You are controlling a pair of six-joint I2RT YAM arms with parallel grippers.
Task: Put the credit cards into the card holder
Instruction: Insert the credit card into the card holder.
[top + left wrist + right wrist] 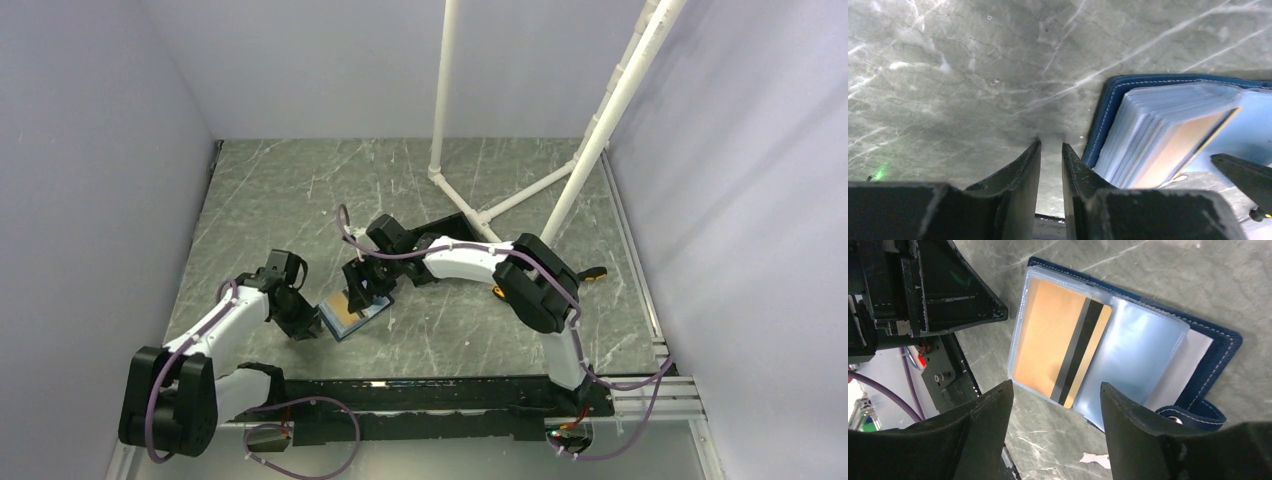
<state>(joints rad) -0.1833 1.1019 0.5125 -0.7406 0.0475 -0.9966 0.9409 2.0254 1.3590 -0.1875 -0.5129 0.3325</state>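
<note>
The dark-blue card holder (352,320) lies open on the table between my two grippers. An orange-gold credit card (1058,345) with a black stripe sits in its clear sleeve, one end sticking out; the card also shows in the left wrist view (1178,150). My right gripper (1055,390) is open and empty, just above the near edge of the holder (1218,340). My left gripper (1050,145) is nearly closed on nothing, tips down on the table beside the holder's blue edge (1110,110). A whitish card is partly in view.
A black open box (455,222) lies behind the right arm. An orange-handled screwdriver (596,272) lies to the right. White pipe frame legs (440,170) stand at the back. A small white scrap (1093,458) lies on the table.
</note>
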